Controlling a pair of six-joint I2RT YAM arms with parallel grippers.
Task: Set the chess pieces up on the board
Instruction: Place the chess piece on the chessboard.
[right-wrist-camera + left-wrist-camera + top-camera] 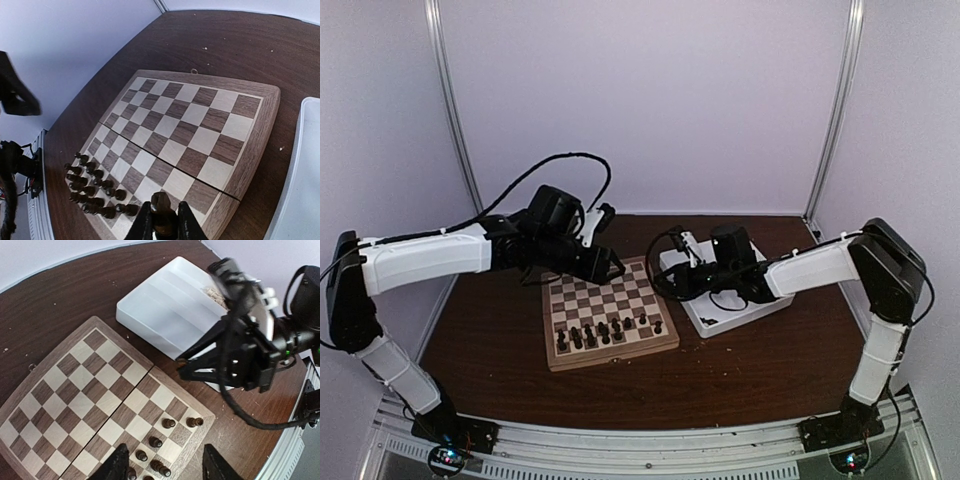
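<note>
Chess pieces [605, 332] crowd board's [620, 295] near edge. R gripper [161, 212] clamped on dark piece [160, 201] at board corner. L gripper [167, 466] fingers apart, empty.

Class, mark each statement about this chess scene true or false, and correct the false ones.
1. The right gripper holds a dark piece. True.
2. The left gripper grips a piece. False: its jaws stand open and empty.
3. The dark pieces stand on the rows of the board nearest the arm bases. True.
4. The tray lies left of the board. False: it lies to the right.
5. Pieces fill the board's far rows. False: those rows are bare.
</note>
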